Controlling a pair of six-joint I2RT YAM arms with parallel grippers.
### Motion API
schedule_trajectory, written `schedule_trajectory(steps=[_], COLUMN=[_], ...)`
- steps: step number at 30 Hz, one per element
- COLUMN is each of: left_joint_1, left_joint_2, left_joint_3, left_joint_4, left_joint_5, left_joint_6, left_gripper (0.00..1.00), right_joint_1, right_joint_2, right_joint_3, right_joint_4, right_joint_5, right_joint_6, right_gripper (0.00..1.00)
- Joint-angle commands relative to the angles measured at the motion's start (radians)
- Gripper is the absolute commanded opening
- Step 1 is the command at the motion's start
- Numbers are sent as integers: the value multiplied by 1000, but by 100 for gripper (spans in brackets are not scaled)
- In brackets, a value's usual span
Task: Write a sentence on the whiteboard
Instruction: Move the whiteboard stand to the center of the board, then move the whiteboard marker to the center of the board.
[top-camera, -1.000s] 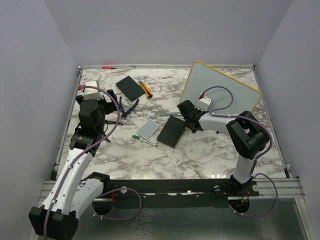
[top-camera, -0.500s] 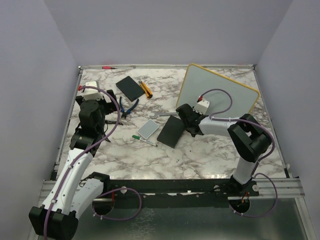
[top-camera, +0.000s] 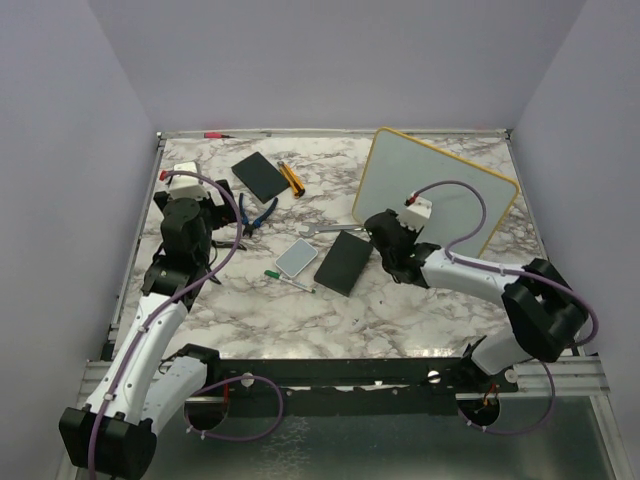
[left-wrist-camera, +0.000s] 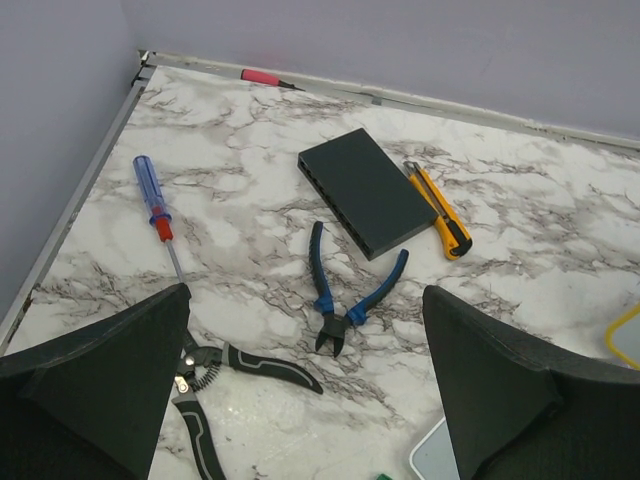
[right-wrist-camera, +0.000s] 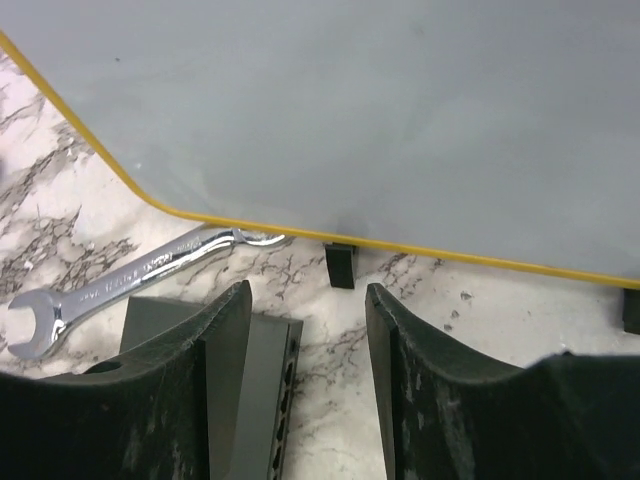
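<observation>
Left pincer (left-wrist-camera: 305, 400) is spread wide with nothing in it. Its wrist cam picks up stuff the overhead view hides behind the arm – a blue screwdriver (left-wrist-camera: 152, 195) and black-handled pliers (left-wrist-camera: 230, 365) right by the left finger. Past those sit blue cutters (left-wrist-camera: 320, 275), a black slab (left-wrist-camera: 365, 190) and a yellow knife (left-wrist-camera: 440, 210). Mid-counter (top-camera: 400, 310) there's a second slab (top-camera: 342, 262). The right pincer (right-wrist-camera: 305, 380) hangs over its edge, also spread and empty. The whiteboard (top-camera: 400, 170) lies at the far right – only the right wrist cam shows the wrench (right-wrist-camera: 130, 280) touching its yellow rim and a small black foot (right-wrist-camera: 340, 265).
</observation>
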Motion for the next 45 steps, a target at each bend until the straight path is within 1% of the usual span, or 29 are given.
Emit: schedule_trajectory(steps=[1, 6, 9, 12, 15, 18, 20, 24, 28, 31, 34, 38, 41, 45], left_joint_1=[-3, -3, -4, -4, -3, -3, -4, -4, -4, -3, -4, -4, -4, -4], left_joint_2=[21, 48, 59, 70, 78, 83, 83, 85, 86, 91, 98, 108, 102, 96], left_joint_3=[-14, -12, -11, -10, -8, -8, -8, -10, -11, -12, -13, -19, -46, -105], left_joint_4=[17, 16, 17, 16, 16, 16, 16, 14, 12, 12, 12, 7, 2, -6], left_joint_5=[8, 32, 48, 59, 80, 104, 107, 93, 88, 91, 108, 149, 173, 207], left_joint_6=[10, -2, -11, -20, -34, -53, -65, -82, -88, -94, -99, -128, -185, -296], left_gripper=[99, 99, 99, 99, 99, 99, 99, 99, 99, 99, 99, 99, 99, 99], right_joint_1=[34, 66, 73, 76, 77, 81, 100, 166, 182, 192, 211, 222, 227, 234], right_joint_2=[-103, -253, -344, -425, -460, -405, -334, -182, -47, 53, 126, 199, 243, 283], right_joint_3=[-68, -126, -172, -226, -236, -186, -127, -16, 46, 107, 144, 183, 206, 225], right_joint_4=[22, 33, 100, 200, 253, 270, 255, 254, 319, 296, 283, 250, 232, 221], right_joint_5=[29, -15, -110, -324, -563, -796, -897, -949, -1006, -992, -946, -885, -857, -858], right_joint_6=[-38, -169, -279, -428, -491, -527, -551, -590, -542, -519, -510, -518, -532, -544], right_gripper=[53, 54, 54, 54, 54, 53, 51, 47, 38, 32, 30, 30, 30, 30])
